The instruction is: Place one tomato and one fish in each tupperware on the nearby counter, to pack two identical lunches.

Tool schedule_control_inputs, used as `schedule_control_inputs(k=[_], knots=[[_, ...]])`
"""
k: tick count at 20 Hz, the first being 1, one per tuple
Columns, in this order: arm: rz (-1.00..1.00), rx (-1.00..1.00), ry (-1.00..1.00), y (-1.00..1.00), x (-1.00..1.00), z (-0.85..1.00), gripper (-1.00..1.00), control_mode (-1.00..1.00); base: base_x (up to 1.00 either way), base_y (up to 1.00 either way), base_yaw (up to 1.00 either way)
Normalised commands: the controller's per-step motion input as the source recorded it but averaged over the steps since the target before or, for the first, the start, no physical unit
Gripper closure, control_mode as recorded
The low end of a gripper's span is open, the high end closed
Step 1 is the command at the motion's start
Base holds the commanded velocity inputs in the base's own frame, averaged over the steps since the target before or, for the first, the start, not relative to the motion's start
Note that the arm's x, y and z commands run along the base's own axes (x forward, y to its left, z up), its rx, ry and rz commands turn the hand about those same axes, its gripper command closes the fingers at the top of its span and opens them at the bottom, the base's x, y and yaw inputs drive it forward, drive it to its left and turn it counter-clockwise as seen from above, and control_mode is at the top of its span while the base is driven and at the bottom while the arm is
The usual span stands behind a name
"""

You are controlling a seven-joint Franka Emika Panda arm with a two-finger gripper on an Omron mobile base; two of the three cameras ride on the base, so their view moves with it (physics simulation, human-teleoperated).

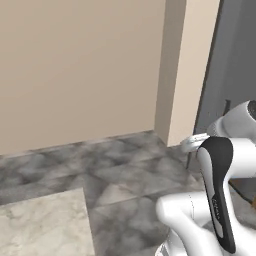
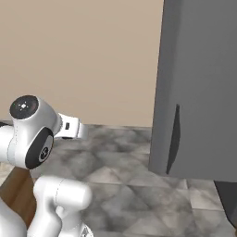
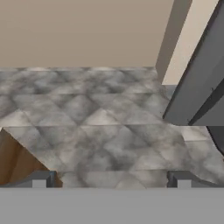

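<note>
Judging by what lies in front of the robot, the packing has not visibly begun: no tomato, fish or tupperware can be made out here, so both lunches seem still to be filled.

The landmark is the tall dark grey cabinet-like block with a slim vertical handle (image 2: 199, 88). It stands on the grey marbled tile floor (image 3: 100, 118), just beside a beige wall pillar (image 1: 187, 70) that juts from the plain beige wall (image 1: 75, 65).

The gripper (image 3: 111, 179) hangs to the left of the grey block and well short of it, looking low across the floor toward the wall. Its two small dark fingertips (image 3: 41, 179) stand far apart with nothing between them (released and empty).

The counter with its pale beige-grey marbled stone top (image 1: 42, 225) shows only as a corner at the lower left of the left base view, well apart from the grey block and across open floor from it. A brown wooden panel (image 3: 17, 162) sits near the arm's base (probably the island's side, though I cannot tell for sure).

What remains, as I judge it, is everything: finding the food, then carrying one tomato and one fish to each box.
</note>
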Motion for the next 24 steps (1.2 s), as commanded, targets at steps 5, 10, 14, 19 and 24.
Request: schedule_control_inputs(k=[5, 10, 14, 19, 24], knots=[[0.0, 0.0, 0.0, 0.0, 0.0, 0.0, -1.0, 1.0, 1.0, 0.22, 0.0], [0.0, 0.0, 0.0, 0.0, 0.0, 0.0, -1.0, 1.0, 1.0, 0.03, -0.09], [0.0, 0.0, 0.0, 0.0, 0.0, 0.0, -1.0, 1.0, 1.0, 0.0, -0.25], [0.0, 0.0, 0.0, 0.0, 0.0, 0.0, -1.0, 1.0, 0.84, 0.0, -0.34], [0.0, 0.0, 0.0, 0.0, 0.0, 0.0, -1.0, 1.0, 0.25, -0.09, -0.3]])
